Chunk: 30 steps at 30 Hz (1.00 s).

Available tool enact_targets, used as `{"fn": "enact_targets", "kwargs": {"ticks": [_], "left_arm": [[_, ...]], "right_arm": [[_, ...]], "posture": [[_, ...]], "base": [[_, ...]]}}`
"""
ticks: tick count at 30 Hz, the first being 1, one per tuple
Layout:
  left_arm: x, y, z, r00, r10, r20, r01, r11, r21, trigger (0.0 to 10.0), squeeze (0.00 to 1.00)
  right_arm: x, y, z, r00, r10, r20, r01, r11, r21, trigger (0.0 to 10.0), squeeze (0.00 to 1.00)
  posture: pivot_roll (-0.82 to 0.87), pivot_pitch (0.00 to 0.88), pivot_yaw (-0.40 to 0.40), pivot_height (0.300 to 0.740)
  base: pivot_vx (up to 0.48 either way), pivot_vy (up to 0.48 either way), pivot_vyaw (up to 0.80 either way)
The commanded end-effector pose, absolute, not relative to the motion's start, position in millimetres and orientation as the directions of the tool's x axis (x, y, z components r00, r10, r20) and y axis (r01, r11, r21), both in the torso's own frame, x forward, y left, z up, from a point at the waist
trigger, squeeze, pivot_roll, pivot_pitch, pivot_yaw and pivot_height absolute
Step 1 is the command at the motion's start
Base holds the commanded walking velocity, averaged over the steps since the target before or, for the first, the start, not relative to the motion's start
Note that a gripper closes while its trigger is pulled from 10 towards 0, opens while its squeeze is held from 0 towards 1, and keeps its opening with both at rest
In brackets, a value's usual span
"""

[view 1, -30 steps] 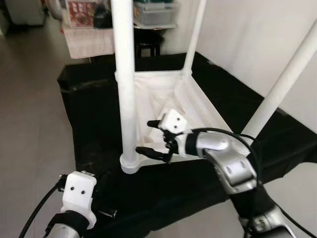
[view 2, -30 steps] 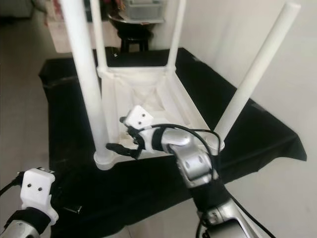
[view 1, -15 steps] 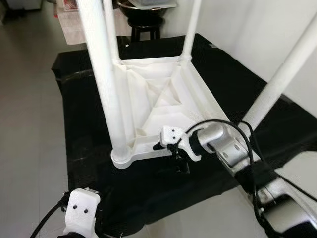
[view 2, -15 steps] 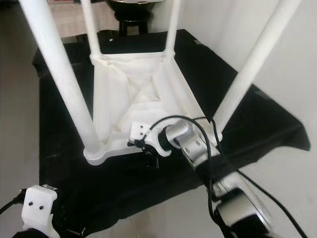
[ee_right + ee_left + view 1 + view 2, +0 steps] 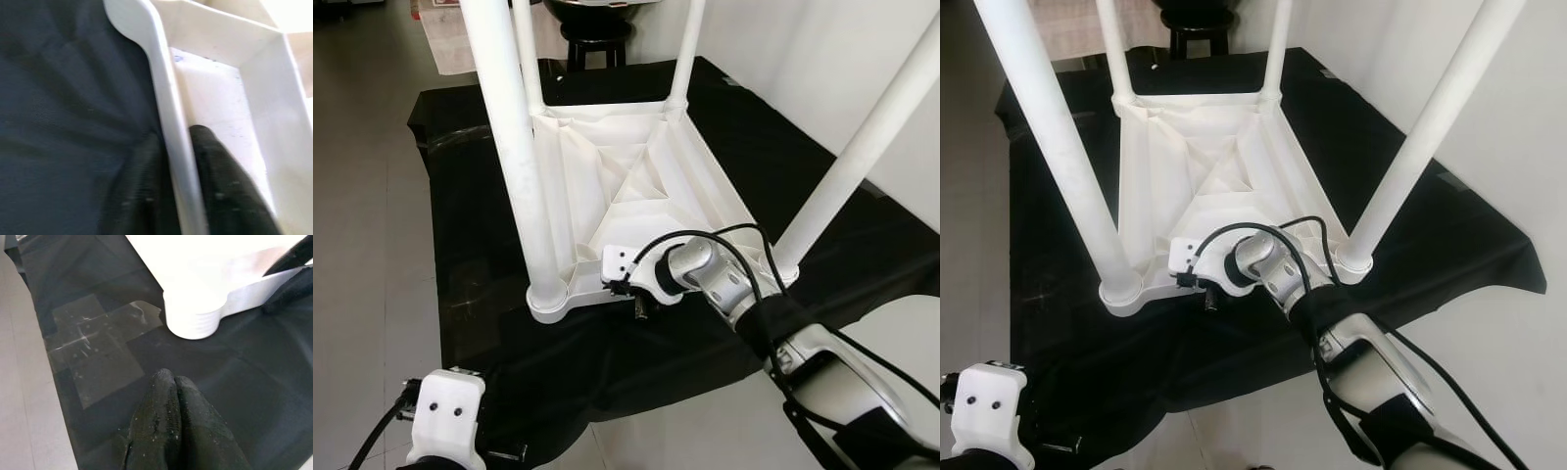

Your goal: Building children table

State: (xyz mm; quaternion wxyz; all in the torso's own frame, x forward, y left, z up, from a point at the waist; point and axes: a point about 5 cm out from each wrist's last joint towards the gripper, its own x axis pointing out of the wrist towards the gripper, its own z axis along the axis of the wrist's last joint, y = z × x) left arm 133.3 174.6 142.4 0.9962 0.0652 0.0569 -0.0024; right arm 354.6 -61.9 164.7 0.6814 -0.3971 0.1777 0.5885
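A white plastic children's table lies upside down on a black cloth, its legs pointing up. The near left leg and near right leg stand in their corner sockets. My right gripper is at the table's near rim; one black finger is inside the rim and the other outside, closed against it. My left gripper is shut on nothing, low over the cloth, a short way from the near left corner socket.
The cloth covers a low platform whose front edge drops to a pale floor. A white wall runs along the right. A dark stool stands behind the platform. Clear tape patches lie on the cloth.
The camera has shifted. My right gripper went from open over the table's underside down to the near rim and closed on it. The left arm sank lower in the picture.
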Motion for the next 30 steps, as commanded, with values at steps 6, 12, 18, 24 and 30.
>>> {"fn": "enact_targets", "kwargs": {"ticks": [6, 12, 18, 24, 30], "left_arm": [[132.1, 178.7, 143.2, 0.993, 0.034, -0.11, -0.018, 0.989, 0.144, 10.0, 0.0], [135.3, 181.9, 145.9, 0.994, 0.049, -0.093, -0.034, 0.987, 0.157, 10.0, 0.0], [141.2, 184.7, 150.4, 0.996, 0.05, -0.074, -0.036, 0.983, 0.179, 10.0, 0.0], [143.1, 183.5, 151.7, 0.997, 0.043, -0.07, -0.03, 0.983, 0.182, 10.0, 0.0], [144.8, 182.6, 152.7, 0.997, 0.038, -0.067, -0.025, 0.983, 0.184, 10.0, 0.0]], "right_arm": [[349.6, -47.1, 166.6, 0.178, 0.733, -0.657, -0.933, -0.086, -0.349, 0.0, 0.0], [339.4, -32.5, 180.2, 0.088, 0.828, -0.554, -0.883, -0.193, -0.427, 0.0, 0.0], [301.9, -13.2, 187.3, -0.138, 0.86, -0.491, -0.683, -0.441, -0.582, 0.0, 0.0], [293.2, -8.0, 186.7, -0.186, 0.848, -0.497, -0.605, -0.497, -0.622, 0.0, 0.0], [290.7, -2.0, 180.4, -0.186, 0.835, -0.518, -0.537, -0.528, -0.658, 0.0, 0.0]], "posture": [[0.01, 0.17, -0.099, 0.74], [0.0, 0.164, -0.097, 0.74], [0.0, 0.161, -0.085, 0.74], [0.0, 0.164, -0.084, 0.74], [0.0, 0.165, -0.082, 0.74]], "base": [[0.0, 0.0, 0.0], [0.0, 0.0, 0.0], [0.0, 0.0, 0.0], [0.0, 0.0, 0.0], [0.0, 0.0, 0.0]]}}
